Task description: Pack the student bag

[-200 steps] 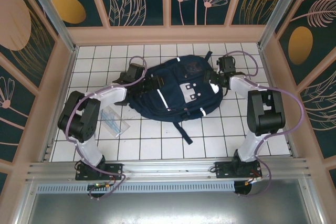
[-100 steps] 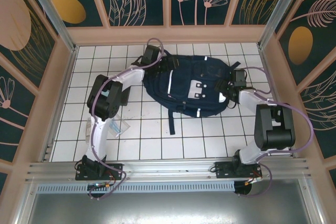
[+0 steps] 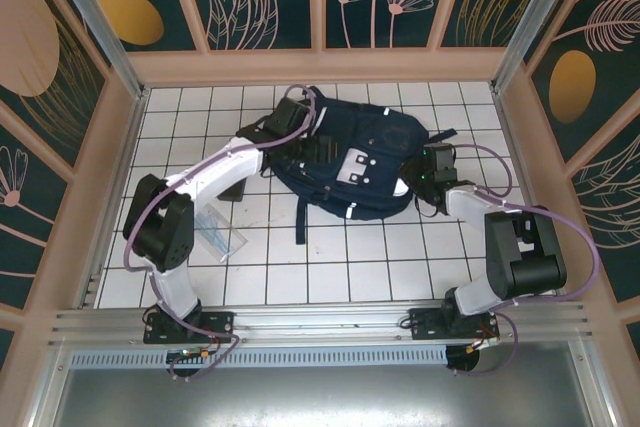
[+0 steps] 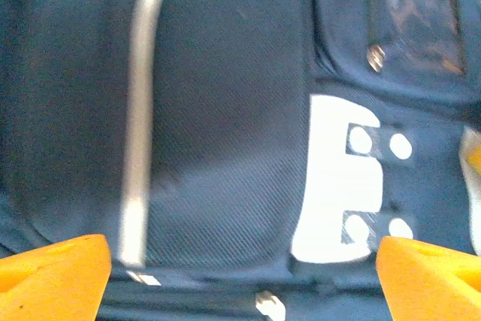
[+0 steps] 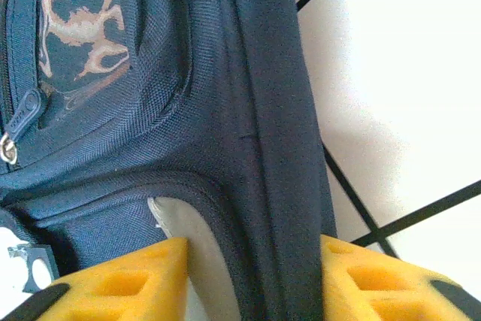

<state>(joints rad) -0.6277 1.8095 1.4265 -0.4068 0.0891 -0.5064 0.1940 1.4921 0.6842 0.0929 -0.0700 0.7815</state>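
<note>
Student bag (image 3: 372, 142) shifted left; right end effector (image 5: 255, 276) pinches edge, left end effector (image 4: 240, 264) spread (packet (image 3: 218, 233) apart).

Orange jaws stand wide apart over the student bag (image 4: 225, 110), its white stripe (image 4: 139, 110) and patch (image 4: 331, 186).

Overhead view, wrist close-ups of student bag (image 3: 350, 162)

Bright, even overhead light in the top view, just a soft shadow hugging the student bag (image 3: 370, 137). Ahead of the left claw (image 4: 240, 280) it all smears: weave soft, white stripe streaked. At the right claw (image 5: 255, 283) the fabric's crisp; to its right the table (image 5: 406, 73) blows out white.
</note>
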